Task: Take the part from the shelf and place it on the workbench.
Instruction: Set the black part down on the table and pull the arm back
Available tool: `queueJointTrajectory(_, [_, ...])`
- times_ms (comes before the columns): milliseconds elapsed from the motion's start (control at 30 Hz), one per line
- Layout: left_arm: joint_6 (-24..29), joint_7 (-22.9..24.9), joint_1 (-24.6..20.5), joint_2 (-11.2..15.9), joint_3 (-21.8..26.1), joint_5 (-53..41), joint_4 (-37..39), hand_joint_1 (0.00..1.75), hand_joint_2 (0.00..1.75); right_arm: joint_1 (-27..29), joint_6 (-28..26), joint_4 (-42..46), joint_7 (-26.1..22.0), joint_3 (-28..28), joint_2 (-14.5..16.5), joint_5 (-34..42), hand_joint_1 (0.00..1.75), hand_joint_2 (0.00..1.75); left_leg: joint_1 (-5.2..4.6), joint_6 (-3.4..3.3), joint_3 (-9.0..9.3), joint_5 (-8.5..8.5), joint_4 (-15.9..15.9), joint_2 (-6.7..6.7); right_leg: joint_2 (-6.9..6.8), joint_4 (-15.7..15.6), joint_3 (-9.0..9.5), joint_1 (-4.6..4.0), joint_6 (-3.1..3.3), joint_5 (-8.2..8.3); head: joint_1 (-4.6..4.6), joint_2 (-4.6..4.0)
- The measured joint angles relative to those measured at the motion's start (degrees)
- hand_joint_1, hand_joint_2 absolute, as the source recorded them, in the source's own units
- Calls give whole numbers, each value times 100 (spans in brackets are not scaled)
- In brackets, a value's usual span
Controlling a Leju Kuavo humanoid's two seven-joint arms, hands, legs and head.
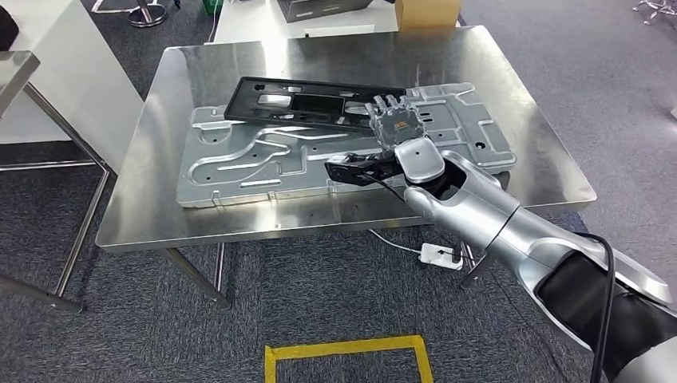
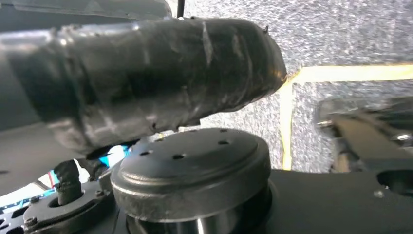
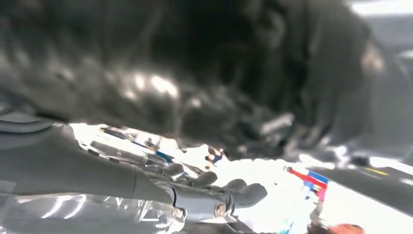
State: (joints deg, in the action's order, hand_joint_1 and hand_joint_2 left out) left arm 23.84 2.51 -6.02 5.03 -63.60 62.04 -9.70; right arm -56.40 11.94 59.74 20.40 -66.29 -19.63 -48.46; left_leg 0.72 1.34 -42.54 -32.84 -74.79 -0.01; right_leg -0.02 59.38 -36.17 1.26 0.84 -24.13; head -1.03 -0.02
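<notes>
From the head view I see my right hand (image 1: 397, 126) reaching over the shiny stainless-steel surface (image 1: 152, 183), palm down, its silver arm (image 1: 495, 219) coming in from the near right. The fingers (image 1: 389, 103) are spread flat and hold nothing; their tips rest on or just above the near right end of the flat black plastic frame with rectangular cut-outs (image 1: 307, 102), and I cannot tell whether they actually touch it. In the right wrist view the same hand (image 3: 204, 195) shows its dark fingers (image 3: 246, 192) extended and apart, with a blurred dark mass nearer the camera, above them in the picture, that I cannot make out.

The black frame lies on top of a large stamped grey sheet-metal panel with ribs and holes (image 1: 263, 155), across that panel's far edge, tilted slightly so its left end sits farther away. The metal panel lies flat on the surface and covers much of its middle, its long side running left to right.

On the grey carpet (image 1: 160, 327) near the surface there is a yellow tape rectangle (image 1: 347, 351), and a white power strip (image 1: 441, 255) lies under the surface's near right edge. A brown cardboard box (image 1: 427, 12) stands on a white table beyond the far edge.

The left wrist view is close and blurred, and I cannot tell how the left hand's fingers lie.
</notes>
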Motion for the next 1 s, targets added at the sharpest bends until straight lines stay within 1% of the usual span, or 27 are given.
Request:
queueJointTrajectory(33, [-2,5,-5,0,-1,-9,0,0,0,7,1,1,0,0,-4,-1,0,0,1,-3,120,118,8,0,1,2,-84,0,-9,63,1,0])
queueJointTrajectory(67, [-3,7,-12,1,0,-18,0,0,0,12,1,5,-1,0,-10,0,0,0,0,-19,340,275,211,-1,1,3,-161,1,-20,124,1,0])
queueJointTrajectory(100, [-3,7,-21,2,0,-24,0,0,0,11,1,16,-1,1,-15,0,0,0,-1,-44,639,376,557,-1,-1,5,-222,0,-35,179,1,0])
queueJointTrajectory(133, [-2,7,-34,5,-1,-26,0,0,0,3,-1,31,0,5,-29,-1,0,0,-16,-75,959,382,983,-2,-6,5,-273,-4,-59,225,0,0])
queueJointTrajectory(167, [-3,8,-50,8,-3,-27,0,0,0,-11,-2,49,1,10,-45,-1,0,0,-34,-106,1207,333,1352,-3,-15,-2,-314,-6,-85,279,-4,0])
queueJointTrajectory(200, [-5,10,-66,10,-5,-28,0,0,0,-25,-1,66,2,16,-62,-2,0,0,-57,-137,1350,279,1602,-6,-26,-22,-342,-1,-117,341,-3,0])
queueJointTrajectory(233, [-9,14,-76,11,-8,-28,0,0,0,-34,2,79,4,20,-80,-2,0,0,-82,-169,1390,267,1740,-9,-35,-58,-365,5,-153,413,-4,0])
queueJointTrajectory(267, [-14,18,-75,11,-10,-26,0,0,0,-31,11,87,7,21,-93,-3,0,0,-78,-207,1358,322,1792,-6,-40,-99,-382,8,-189,479,-8,0])
queueJointTrajectory(300, [-18,22,-68,10,-11,-25,0,0,0,-19,23,93,11,20,-104,-3,0,0,-72,-241,1327,405,1830,5,-33,-117,-399,13,-219,477,-5,0])
queueJointTrajectory(333, [-21,25,-57,9,-11,-24,0,0,0,-4,37,98,14,20,-113,-3,0,0,-60,-280,1296,484,1870,20,-24,-57,-428,11,-242,367,-14,0])
queueJointTrajectory(367, [-23,26,-49,8,-11,-21,0,0,0,6,50,102,19,20,-123,-3,0,0,-47,-319,1254,564,1908,36,-16,125,-486,9,-256,140,-24,0])
queueJointTrajectory(400, [-25,26,-46,7,-11,-20,0,0,0,11,61,107,24,20,-132,-2,0,0,-52,-350,1198,631,1912,46,-8,431,-563,14,-261,-161,-31,0])
queueJointTrajectory(433, [-29,25,-44,7,-11,-19,0,0,0,15,73,109,28,20,-146,1,0,0,-56,-376,1122,690,1904,47,-6,820,-648,14,-266,-441,-42,0])
queueJointTrajectory(467, [-36,22,-42,7,-11,-17,0,0,0,25,83,111,37,20,-160,4,0,0,-59,-389,1043,743,1888,47,-6,1187,-709,16,-274,-619,-44,0])
queueJointTrajectory(500, [-45,19,-39,5,-11,-16,0,0,0,42,92,117,49,20,-171,8,0,0,-59,-386,962,788,1865,47,-5,1427,-707,22,-285,-655,-45,0])
queueJointTrajectory(533, [-55,16,-37,3,-11,-15,0,0,0,60,98,127,63,20,-182,12,0,0,-55,-378,890,823,1840,47,-6,1521,-650,30,-299,-594,-46,0])
queueJointTrajectory(600, [-68,14,-33,-1,-11,-14,0,0,0,81,102,145,84,21,-190,15,0,0,-46,-364,811,859,1809,47,-8,1464,-515,44,-318,-433,-46,0])
queueJointTrajectory(667, [-71,14,-32,-3,-11,-14,0,0,0,83,102,150,87,22,-193,16,0,0,-44,-360,795,866,1801,47,-8,1420,-475,47,-322,-396,-46,0])
queueJointTrajectory(700, [-73,13,-32,-5,-11,-13,0,0,0,82,102,157,88,22,-194,16,0,0,-40,-353,774,871,1791,47,-9,1342,-412,52,-327,-356,-46,0])
queueJointTrajectory(733, [-77,13,-33,-7,-11,-10,0,0,0,79,101,176,92,22,-198,16,0,0,-33,-336,731,882,1761,48,-9,1143,-257,63,-339,-302,-46,0])
queueJointTrajectory(767, [-80,15,-32,-5,-11,-4,0,0,0,80,100,218,100,25,-212,16,0,0,-36,-279,638,932,1708,46,-2,808,-50,61,-323,-310,-50,0])
queueJointTrajectory(800, [-83,20,-31,-2,-11,4,1,0,0,97,101,261,109,28,-228,17,0,0,-37,-216,526,987,1655,41,-2,486,133,65,-295,-307,-52,0])
queueJointTrajectory(833, [-83,25,-29,2,-11,12,1,0,0,119,102,302,118,32,-245,18,0,0,-36,-149,413,1000,1590,36,-3,234,244,69,-249,-328,-53,0])
queueJointTrajectory(867, [-83,30,-24,7,-12,19,1,0,0,147,103,338,125,36,-260,19,0,0,-37,-83,302,935,1484,33,-5,104,248,63,-187,-350,-52,0])
queueJointTrajectory(900, [-82,32,-17,7,-13,23,1,0,0,169,106,354,130,38,-269,20,0,0,-27,-52,216,751,1304,34,-13,113,184,69,-144,-302,-49,0])
queueJointTrajectory(967, [-81,37,-4,3,-14,26,0,0,0,178,110,391,137,45,-287,20,0,0,-13,-9,45,231,677,40,-13,117,83,47,-77,-216,-44,0])
queueJointTrajectory(1000, [-80,43,-5,2,-14,27,0,0,0,180,118,404,141,49,-297,20,0,0,-13,-4,-10,31,349,40,-11,120,39,27,-55,-175,-45,0])
